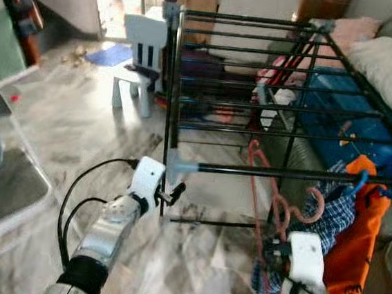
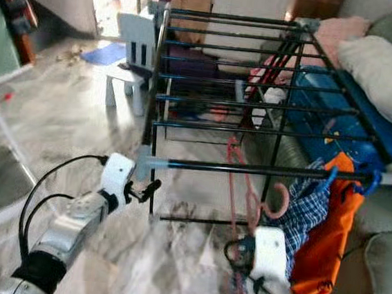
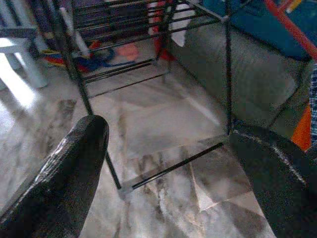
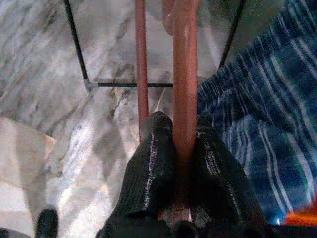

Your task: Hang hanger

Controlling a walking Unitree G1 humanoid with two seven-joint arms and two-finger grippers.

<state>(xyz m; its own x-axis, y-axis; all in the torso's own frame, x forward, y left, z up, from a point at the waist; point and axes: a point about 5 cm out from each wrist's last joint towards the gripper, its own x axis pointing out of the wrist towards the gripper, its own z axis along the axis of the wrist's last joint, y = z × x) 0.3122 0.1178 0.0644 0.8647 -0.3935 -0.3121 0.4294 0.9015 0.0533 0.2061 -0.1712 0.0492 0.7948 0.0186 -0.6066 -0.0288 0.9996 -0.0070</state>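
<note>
Left edge: a dark seat pad (image 1: 1, 191) on a pale frame, over a glossy grey-veined marble floor (image 1: 80, 122).
Back left: one small white plastic chair (image 1: 140, 62) with a slatted back, just beside the rack's far corner.
Left gripper (image 1: 175, 192): fingers spread wide with nothing between them, close to the near left corner post of the rack; two black cables loop back along its silver arm.
Drying rack (image 1: 249, 171): thin black metal rods with grey corner joints, several parallel rails across the top, one low crossbar near the floor.
Hanger (image 1: 273, 210): one salmon-pink plastic hanger, curved hook pointing right, held just below the front rail and not on it.
Right gripper (image 4: 183, 163): both black fingers pressed tight on the hanger's stem.
Hung clothes: a blue checked garment (image 1: 332, 212) and an orange one (image 1: 354, 232), on two blue hooks over the front rail.
Right side: sofa with a cream pillow (image 1: 391, 68), blue fabric beneath the rack.
</note>
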